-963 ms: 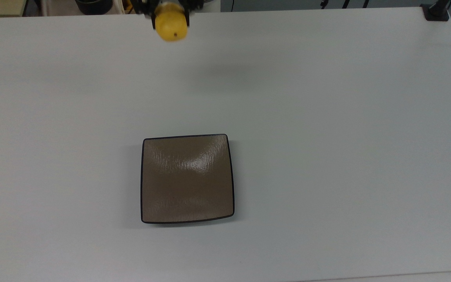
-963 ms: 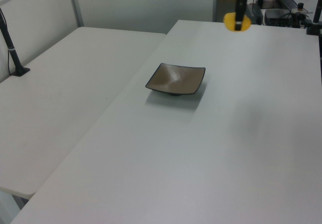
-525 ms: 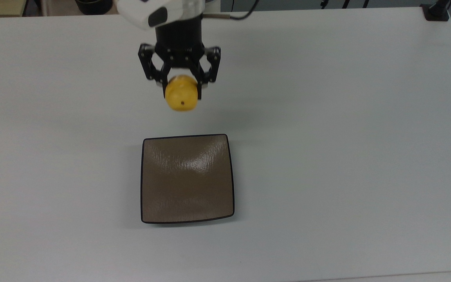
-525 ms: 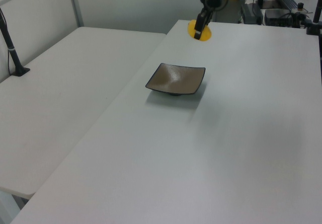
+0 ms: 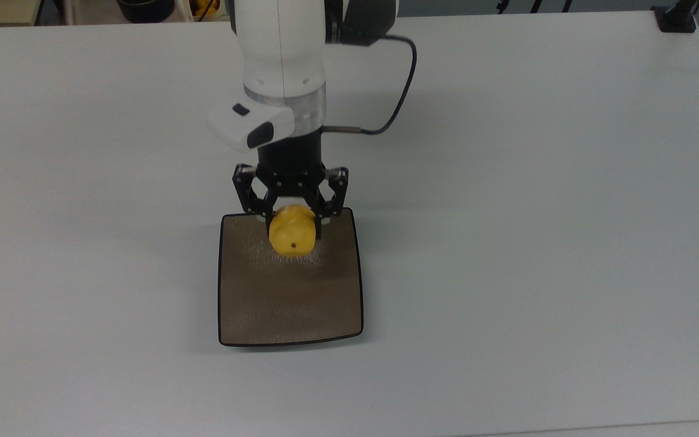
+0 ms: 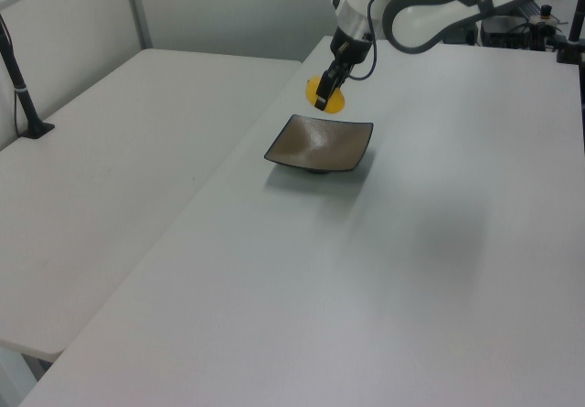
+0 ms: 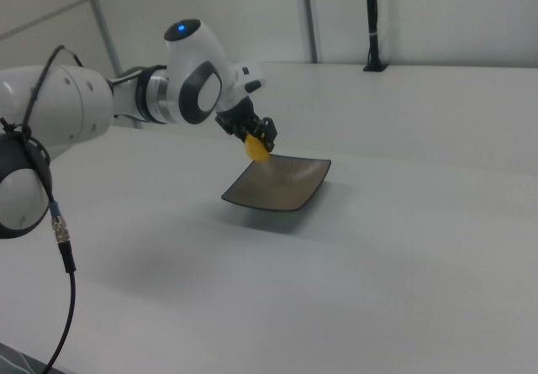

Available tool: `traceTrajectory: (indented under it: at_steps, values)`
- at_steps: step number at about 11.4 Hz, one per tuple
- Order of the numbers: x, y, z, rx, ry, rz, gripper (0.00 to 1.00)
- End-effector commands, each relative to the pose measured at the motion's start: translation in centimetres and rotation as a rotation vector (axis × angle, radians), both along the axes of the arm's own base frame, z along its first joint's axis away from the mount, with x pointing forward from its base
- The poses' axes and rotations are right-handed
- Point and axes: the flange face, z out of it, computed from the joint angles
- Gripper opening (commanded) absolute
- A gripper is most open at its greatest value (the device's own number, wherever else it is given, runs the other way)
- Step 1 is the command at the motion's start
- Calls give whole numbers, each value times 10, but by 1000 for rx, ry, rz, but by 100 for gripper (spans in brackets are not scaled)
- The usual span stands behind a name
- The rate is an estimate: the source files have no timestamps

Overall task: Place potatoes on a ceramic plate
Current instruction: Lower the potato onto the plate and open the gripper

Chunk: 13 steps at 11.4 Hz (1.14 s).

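Potato: a small bright-yellow oval lump (image 5: 292,237) with a tiny dark spot facing the top view's camera. It is clamped between the gripper's fingers and hangs above the plate's edge nearest the arm; the left view (image 6: 327,95) and the right view (image 7: 256,148) show it clear of the plate's surface, not touching it.

Gripper: black, two-fingered (image 5: 292,218), pointing down at the end of the white arm. Its fingers are closed against the potato's sides, with the potato's lower half sticking out below the fingertips. In the left view it sits just over the plate's far rim (image 6: 322,96).

Plate: square, glossy grey-brown with a thin black rim and rounded corners (image 5: 289,303). It lies flat on the table, and nothing rests on it. In the right view its corners curve slightly upward (image 7: 282,185).

Arm: white segments with a grey band (image 5: 280,60), reaching in from the top view's upper edge; a black cable (image 5: 407,79) loops off its side toward the top view's right.

Table: pale grey-white surface (image 5: 537,243), carrying the plate near its middle. A second, similar table (image 6: 110,178) stands beside it at the left view's left.
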Motion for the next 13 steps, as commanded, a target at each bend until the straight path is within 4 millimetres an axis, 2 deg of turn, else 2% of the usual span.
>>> traceTrajectory:
  at_steps: [1, 3, 4, 7, 8, 9, 10, 11, 12, 13]
  values:
    - [17, 5, -36, 26, -25, -20, 13]
    - [22, 9, -64, 32, -28, -21, 17]
    - [22, 9, -70, 31, -25, -19, 27]
    - [24, 11, -93, 31, -24, -15, 66]
    - [25, 17, -94, 31, -38, -5, 72]
    - [24, 17, -95, 26, -37, -1, 82]
    - [21, 22, -100, 17, -28, 11, 100]
    - [20, 25, -100, 16, -28, 14, 100]
    - [19, 24, -89, 21, -32, 10, 100]
    - [14, 23, -69, 21, -38, 11, 100]
